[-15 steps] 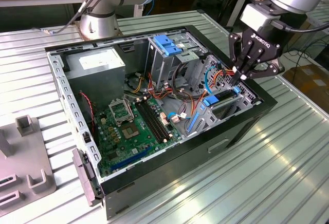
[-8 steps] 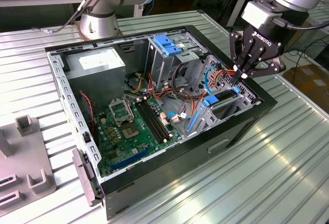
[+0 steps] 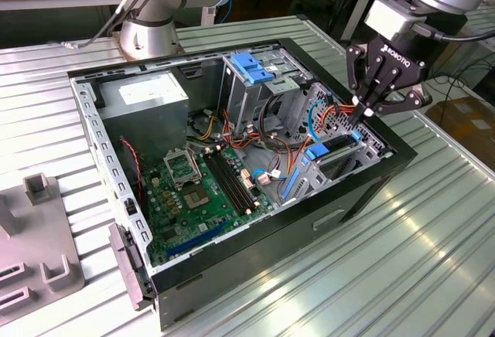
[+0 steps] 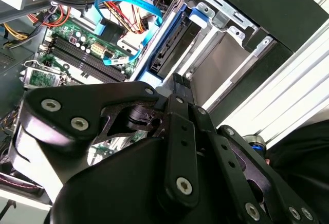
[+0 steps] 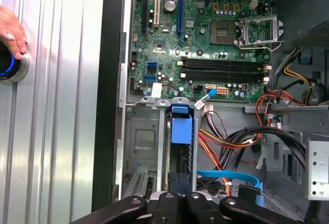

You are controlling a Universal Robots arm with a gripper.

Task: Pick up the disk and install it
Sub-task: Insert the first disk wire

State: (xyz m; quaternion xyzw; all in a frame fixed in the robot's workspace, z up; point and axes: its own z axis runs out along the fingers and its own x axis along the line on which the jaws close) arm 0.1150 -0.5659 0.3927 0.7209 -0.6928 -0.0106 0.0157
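The disk point(image 3: 338, 145), dark and edged by a blue carrier frame, stands on edge in the metal bay at the corner of the open computer case point(image 3: 363, 198) on the exterior view's right. My gripper point(image 3: 362, 110) hangs just above the disk's far end, fingers drawn together with nothing between them. In the first wrist view the disk's blue tab point(image 5: 181, 129) and dark top edge lie straight ahead of the gripper point(image 5: 183, 183). The second wrist view shows the disk point(image 4: 169, 54) in its slot beyond the gripper point(image 4: 179, 81). Whether the fingertips touch the disk I cannot tell.
Inside the case are a green motherboard point(image 3: 201, 190), a grey power-supply box point(image 3: 147, 93), a drive cage with a blue bracket point(image 3: 251, 66), and loose cables point(image 3: 332, 117). A grey fixture point(image 3: 39, 236) lies on the ribbed table. A hand point(image 5: 10, 29) rests on a blue-ringed button point(image 5: 10, 67).
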